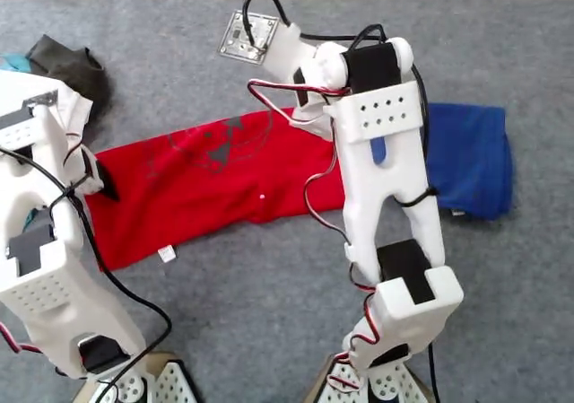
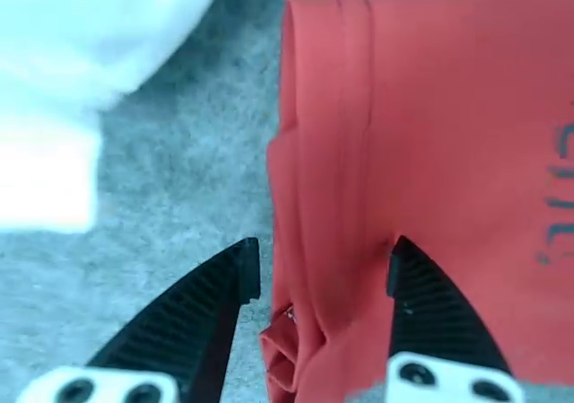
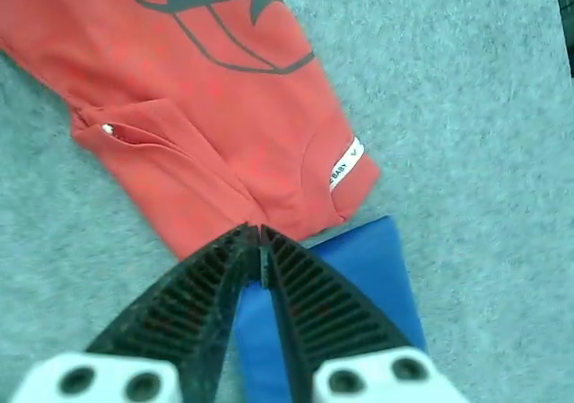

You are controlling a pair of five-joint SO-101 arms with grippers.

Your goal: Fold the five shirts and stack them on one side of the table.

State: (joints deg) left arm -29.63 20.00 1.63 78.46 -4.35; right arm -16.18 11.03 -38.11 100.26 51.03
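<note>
Red shirt (image 1: 215,183) lying as a long folded strip across the middle of the grey tabletop (image 1: 269,277), left gripper (image 2: 325,250) with jaws wide astride one end, right gripper (image 3: 260,234) with jaws pressed together at the other end, folded blue shirt (image 1: 471,156) just beside that end, white shirt (image 2: 54,80) near the left gripper

Right end of flat red cloth shirt (image 1: 206,188) hidden under white right arm (image 1: 386,179); folded blue shirt (image 1: 471,156) partly covered too. Blurred white fabric (image 2: 63,89) cut off at view's edge.

Left pincer (image 2: 323,268) stands spread apart, right pincer (image 3: 260,235) pressed closed.
</note>
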